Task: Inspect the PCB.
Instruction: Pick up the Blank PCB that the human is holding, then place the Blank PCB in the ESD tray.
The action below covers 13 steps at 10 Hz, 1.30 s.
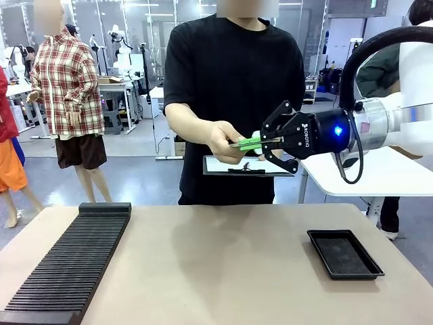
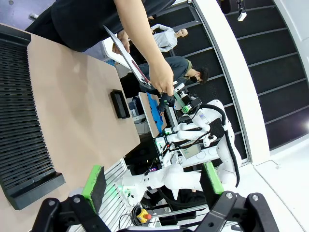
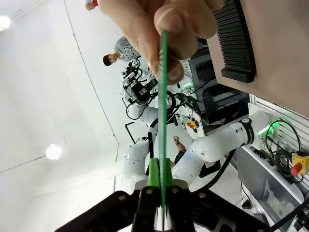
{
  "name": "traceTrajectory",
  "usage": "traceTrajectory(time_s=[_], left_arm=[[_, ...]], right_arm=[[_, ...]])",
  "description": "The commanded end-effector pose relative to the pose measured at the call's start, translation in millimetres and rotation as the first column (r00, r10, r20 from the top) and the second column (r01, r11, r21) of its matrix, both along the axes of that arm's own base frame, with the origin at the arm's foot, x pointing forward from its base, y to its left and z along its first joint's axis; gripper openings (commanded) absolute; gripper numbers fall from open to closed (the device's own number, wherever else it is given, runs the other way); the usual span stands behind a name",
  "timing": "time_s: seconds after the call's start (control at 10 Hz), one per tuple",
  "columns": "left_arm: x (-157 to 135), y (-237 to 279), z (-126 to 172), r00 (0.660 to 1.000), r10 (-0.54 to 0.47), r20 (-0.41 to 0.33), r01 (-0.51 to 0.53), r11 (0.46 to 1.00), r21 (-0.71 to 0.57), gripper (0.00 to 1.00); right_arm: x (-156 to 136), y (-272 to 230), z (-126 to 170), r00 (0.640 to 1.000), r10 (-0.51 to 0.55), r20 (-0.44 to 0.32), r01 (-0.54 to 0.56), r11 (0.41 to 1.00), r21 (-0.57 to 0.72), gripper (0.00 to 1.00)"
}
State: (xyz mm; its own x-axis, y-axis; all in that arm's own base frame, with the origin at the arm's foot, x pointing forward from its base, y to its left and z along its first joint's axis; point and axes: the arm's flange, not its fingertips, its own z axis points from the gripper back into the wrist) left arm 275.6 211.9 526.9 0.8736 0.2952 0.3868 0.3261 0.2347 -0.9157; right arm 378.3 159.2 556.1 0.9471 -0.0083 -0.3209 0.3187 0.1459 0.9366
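Above the far edge of the desk [image 1: 223,271], right of its middle and well clear of the top, we see the PCB [image 1: 246,143] held in the air, lying nearly flat. The right gripper [image 1: 260,142] reaches in from the right, its jaws clamped on one end of the board. The person's hand [image 1: 223,141] pinches the other end, so both have hold of it at once. In the right wrist view the board shows edge-on as a thin green line, running from between the green pads [image 3: 154,175] up to the person's fingertips. Just below the board, in front of the person's body, we see a clipboard [image 1: 223,164] with white paper.

In the left wrist view, the left gripper [image 2: 153,174] has its jaws spread wide with nothing between them. It looks across the desk toward the handover.

On the desk, a shallow black tray [image 1: 352,276] lies near the right edge. A long black slotted rack [image 1: 74,261] runs along the left edge from the near corner toward the far side.
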Motion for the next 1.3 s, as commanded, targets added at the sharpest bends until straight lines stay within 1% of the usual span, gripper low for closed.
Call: traceTrajectory(time_s=[0.0,0.1,1.2], left_arm=[[-1.3,-1.6,1.0,1.0,-0.006,0.009,0.006,1.0,0.003,1.0],[-1.3,-1.6,1.0,1.0,-0.006,0.009,0.006,1.0,0.003,1.0],[-1.3,-1.6,1.0,1.0,-0.006,0.009,0.006,1.0,0.003,1.0]], right_arm=[[-3.4,0.4,-5.9,1.0,-0.004,0.021,0.002,0.998,0.055,0.0],[0.0,0.0,0.0,1.0,0.0,0.0,0.0,1.0,0.0,0.0],[0.0,0.0,0.0,1.0,0.0,0.0,0.0,1.0,0.0,0.0]])
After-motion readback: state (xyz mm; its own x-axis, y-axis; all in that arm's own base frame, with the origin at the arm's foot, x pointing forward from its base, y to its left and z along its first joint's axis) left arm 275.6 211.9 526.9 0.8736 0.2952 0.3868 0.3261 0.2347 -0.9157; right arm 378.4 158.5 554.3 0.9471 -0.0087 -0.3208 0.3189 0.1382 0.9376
